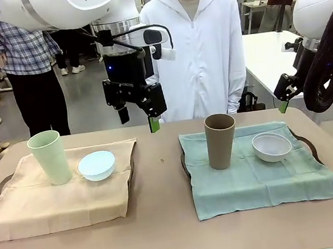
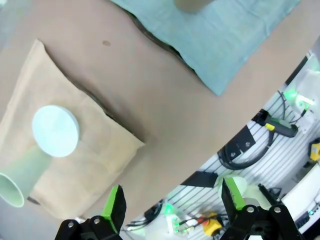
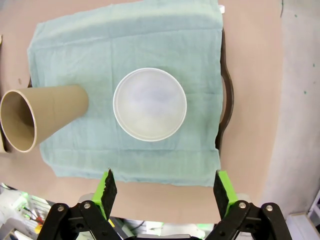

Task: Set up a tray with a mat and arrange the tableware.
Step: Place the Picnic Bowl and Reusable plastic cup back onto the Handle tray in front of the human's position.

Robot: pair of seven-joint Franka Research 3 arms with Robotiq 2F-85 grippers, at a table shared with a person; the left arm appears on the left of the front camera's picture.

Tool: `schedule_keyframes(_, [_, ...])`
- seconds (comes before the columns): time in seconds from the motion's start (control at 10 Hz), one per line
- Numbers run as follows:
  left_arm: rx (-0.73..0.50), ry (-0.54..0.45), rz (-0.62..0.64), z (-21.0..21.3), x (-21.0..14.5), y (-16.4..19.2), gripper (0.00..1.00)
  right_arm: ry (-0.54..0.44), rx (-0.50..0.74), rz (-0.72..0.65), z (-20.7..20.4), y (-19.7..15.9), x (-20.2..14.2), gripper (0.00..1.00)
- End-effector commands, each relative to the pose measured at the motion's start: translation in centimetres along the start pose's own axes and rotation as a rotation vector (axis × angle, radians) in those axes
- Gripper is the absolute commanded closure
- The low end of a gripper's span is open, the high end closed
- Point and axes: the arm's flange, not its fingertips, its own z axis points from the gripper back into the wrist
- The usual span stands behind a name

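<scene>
Two trays sit side by side on the bench (image 1: 167, 222), each under a cloth mat. On our left tray (image 1: 1, 183) lies a beige mat (image 1: 60, 200); on it the pale green cup (image 1: 49, 157) stands upright with the light blue bowl (image 1: 97, 165) just beside it. On our right tray (image 1: 307, 143) lies a teal mat (image 1: 254, 180); there the tan-brown cup (image 1: 221, 140) stands upright, and the white bowl (image 1: 272, 146) rests near it, apart from it.

Our left gripper (image 1: 137, 113) hangs above the near part of the bench between the two trays, its jaws spread wide and holding nothing. Our right gripper (image 3: 165, 187) hovers near the white bowl, jaws likewise wide apart and empty. A person in a white hooded top (image 1: 196, 47) stands at the far side.
</scene>
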Motion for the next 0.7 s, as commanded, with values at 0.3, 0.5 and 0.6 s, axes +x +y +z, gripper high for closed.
schedule_keyframes(0.3, [-0.015, -0.032, 0.085, 2.4, -3.8, 4.3, 0.00, -0.016, -0.006, -0.013, 0.3, -1.1, -1.0, 0.00])
schedule_keyframes(0.5, [-0.030, -0.007, 0.181, 2.4, -11.3, 11.2, 0.00, 0.004, -0.017, -0.057, 0.0, -3.3, -2.2, 0.00])
schedule_keyframes(0.6, [-0.013, 0.038, 0.188, 2.2, -14.1, 13.9, 0.00, -0.004, -0.011, -0.070, 0.4, -3.9, -2.6, 0.00])
